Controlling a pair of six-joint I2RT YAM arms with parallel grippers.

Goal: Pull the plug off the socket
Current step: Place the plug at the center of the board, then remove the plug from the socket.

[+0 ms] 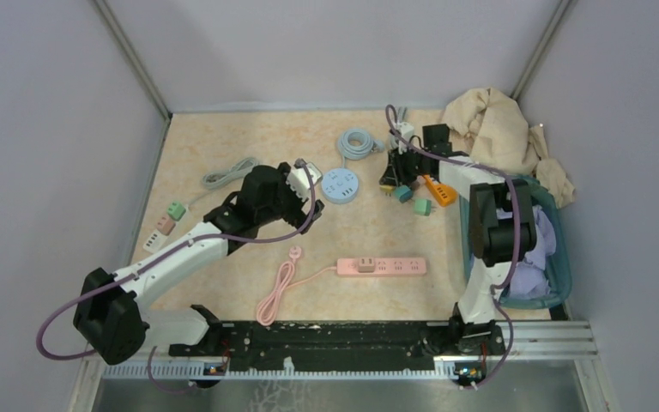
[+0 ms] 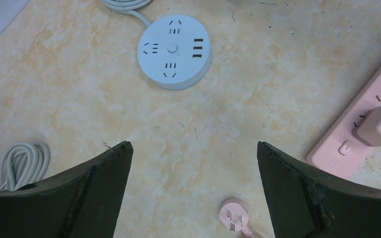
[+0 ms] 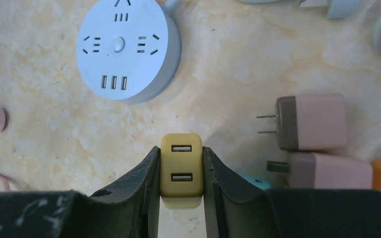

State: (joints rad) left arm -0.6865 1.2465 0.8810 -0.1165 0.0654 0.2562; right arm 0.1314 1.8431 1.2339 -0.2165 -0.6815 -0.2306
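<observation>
I see the left end effector hanging over the beige marble-patterned bench with its two dark fingers spread wide and nothing between them; below it lies bare bench, with the round pale-blue socket hub further out and a small pink three-pin cord plug lying pins-up just beside the right-hand finger; a coil of grey cable sits off to its left; the right end effector is closed snugly on a mustard-yellow two-port USB charger block, both fingers pressed against its sides, ports facing the camera; I cannot tell whether that block touches the bench; near it lie two dusty-pink wall adapters, one just beside the other, prongs pointing left; the long pink power strip lies flat near the middle of the bench, well apart from both arms, and a pink adapter plug is seated in the socket at its left end; in the left wrist view that strip shows only at the right edge; a teal laundry basket of clothes stands at the right.
</observation>
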